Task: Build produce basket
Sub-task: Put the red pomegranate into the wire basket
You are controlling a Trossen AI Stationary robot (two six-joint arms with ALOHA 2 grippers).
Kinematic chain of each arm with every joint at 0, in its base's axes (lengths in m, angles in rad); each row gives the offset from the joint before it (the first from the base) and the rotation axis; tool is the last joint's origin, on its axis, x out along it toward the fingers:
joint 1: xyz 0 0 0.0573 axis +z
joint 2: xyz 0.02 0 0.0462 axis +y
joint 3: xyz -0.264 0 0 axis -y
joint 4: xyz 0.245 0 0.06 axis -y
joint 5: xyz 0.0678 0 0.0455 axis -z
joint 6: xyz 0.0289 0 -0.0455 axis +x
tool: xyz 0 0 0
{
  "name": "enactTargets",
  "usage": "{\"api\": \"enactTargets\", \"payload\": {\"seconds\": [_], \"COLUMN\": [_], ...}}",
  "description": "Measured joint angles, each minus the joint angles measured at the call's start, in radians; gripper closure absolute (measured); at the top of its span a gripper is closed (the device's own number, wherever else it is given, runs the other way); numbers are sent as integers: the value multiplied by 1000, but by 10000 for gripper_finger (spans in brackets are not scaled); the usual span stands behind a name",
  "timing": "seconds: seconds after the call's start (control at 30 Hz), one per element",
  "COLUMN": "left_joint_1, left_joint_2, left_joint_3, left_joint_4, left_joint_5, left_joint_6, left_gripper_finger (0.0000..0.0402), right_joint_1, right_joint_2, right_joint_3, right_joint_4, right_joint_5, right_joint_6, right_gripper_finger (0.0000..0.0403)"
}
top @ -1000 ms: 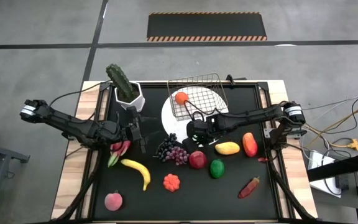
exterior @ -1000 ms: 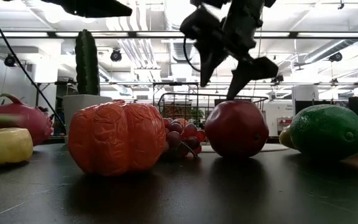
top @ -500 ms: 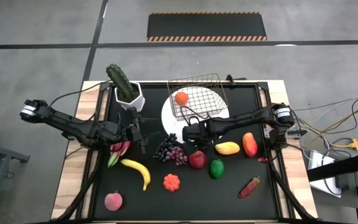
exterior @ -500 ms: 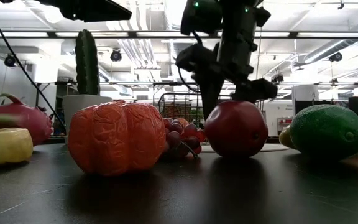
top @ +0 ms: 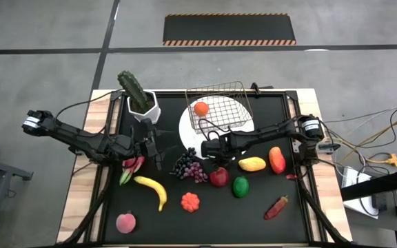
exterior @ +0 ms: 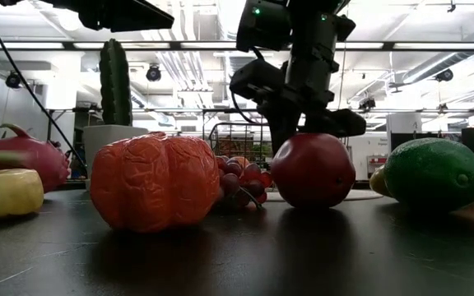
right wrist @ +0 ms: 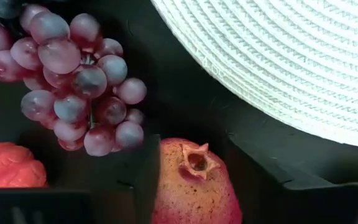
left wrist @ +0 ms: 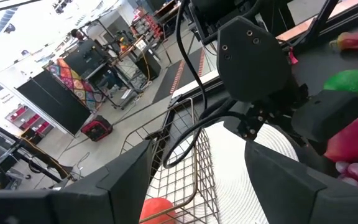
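Note:
A red pomegranate (right wrist: 194, 186) sits on the black table beside purple grapes (right wrist: 73, 74). My right gripper (right wrist: 194, 180) is down over it, with a finger close on either side of its top. In the low view the gripper (exterior: 307, 131) stands on the fruit (exterior: 313, 171). The wire basket (top: 218, 103) rests on a round white mat (top: 188, 127) at the far middle. An orange (top: 200, 108) lies inside it. My left gripper (top: 156, 148) hovers open over the table's left part, holding nothing. My right gripper has the pomegranate's upper part (right wrist: 166, 180) pinched between its two fingers, which slant steeply down from above. The crown (right wrist: 197, 160) shows between them. The fruit's underside rests on the table (exterior: 311, 205).
A cactus in a white pot (top: 141, 103) stands at the far left. Around the pomegranate lie a banana (top: 154, 189), an orange lobed fruit (top: 190, 202), a peach (top: 125, 222), a green fruit (top: 240, 186), a yellow mango (top: 252, 164) and a red chilli (top: 276, 207).
My right gripper has come down onto the pomegranate, moving slightly toward the table's left edge. Its fingers have closed in from a wide spread. The fruit has stayed where it was on the table.

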Motion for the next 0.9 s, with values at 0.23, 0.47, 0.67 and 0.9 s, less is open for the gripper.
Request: {"api": "enactTargets", "payload": {"seconds": [0.23, 0.47, 0.67, 0.9], "left_joint_1": [0, 0, 0, 0], "left_joint_2": [0, 0, 0, 0], "left_joint_3": [0, 0, -1, -3], "left_joint_4": [0, 0, 0, -1], "left_joint_5": [-3, -3, -21, -33], "left_joint_6": [0, 0, 0, 0], "left_gripper_finger": [162, 162, 162, 162], "right_joint_1": [2, 5, 21, 80], "right_joint_2": [0, -7, -41, -109], "right_joint_3": [0, 2, 19, 18], "right_joint_4": [24, 23, 25, 20], "right_joint_5": [-2, 9, 60, 189], "right_joint_6": [-9, -29, -121, -212], "right_gripper_finger": [355, 394, 394, 394]}}
